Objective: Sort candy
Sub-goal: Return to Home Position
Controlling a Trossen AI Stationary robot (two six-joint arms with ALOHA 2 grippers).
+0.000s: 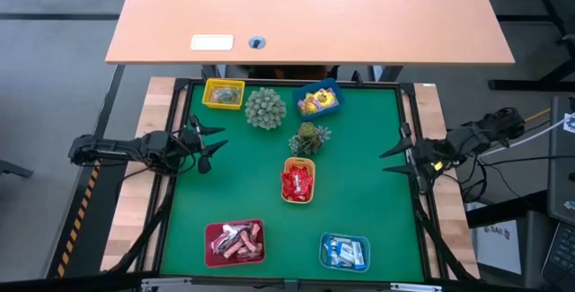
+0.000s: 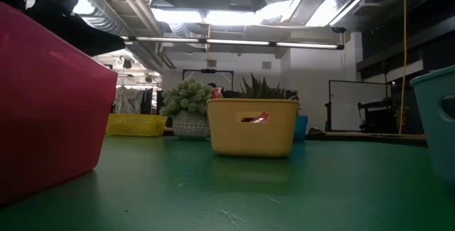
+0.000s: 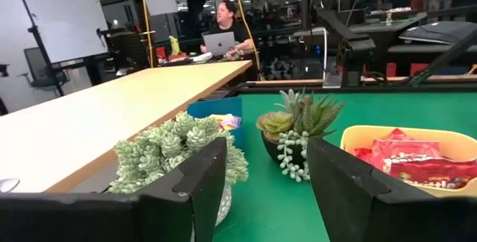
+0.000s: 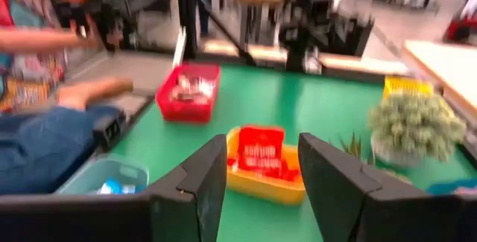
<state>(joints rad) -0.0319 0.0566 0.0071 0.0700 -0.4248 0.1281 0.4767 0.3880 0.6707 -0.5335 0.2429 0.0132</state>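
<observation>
— Where is the candy?
— In the plastic trays, between the left gripper and the right gripper. The red packets fill the orange tray, about midway. Both grippers stand with fingers apart, empty.
— Easy to take?
— Light, I think, but crinkly and slippery. Better to pinch across the wrapper's middle.

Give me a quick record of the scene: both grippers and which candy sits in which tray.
left gripper: open, empty, left edge of green mat
right gripper: open, empty, right edge of green mat
red candy: centre yellow tray
yellow candy: blue tray
blue-white candy: light blue tray
brown-pink candy: red tray
loose candy: none seen
</observation>
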